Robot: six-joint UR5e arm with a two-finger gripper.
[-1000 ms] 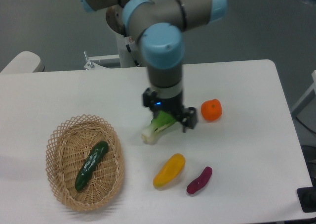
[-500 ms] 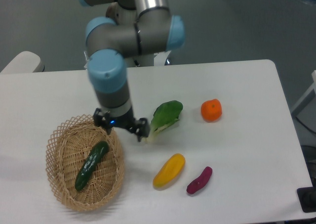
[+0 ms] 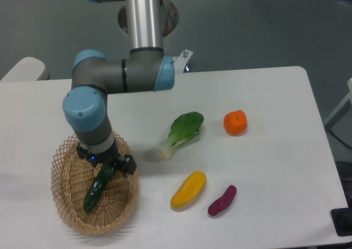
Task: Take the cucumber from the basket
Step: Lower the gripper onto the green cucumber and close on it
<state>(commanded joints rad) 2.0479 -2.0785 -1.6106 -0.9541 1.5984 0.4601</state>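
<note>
At the lower left of the frame, the tool (image 3: 105, 166) is hanging over the cucumber's (image 3: 94, 192) upper end inside the basket (image 3: 65, 208); it is wide open. It should be straddling the cucumber across its width, clearing the wicker rim, then closing gently.

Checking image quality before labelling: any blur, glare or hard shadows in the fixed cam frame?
Fixed camera: soft overall, low resolution, even diffuse light. Only faint shadows under the bok choy and yellow vegetable. Small highlights on the glossy cucumber. The gripper over the basket is dark, so finger detail is lost. No obvious distortion.
</note>
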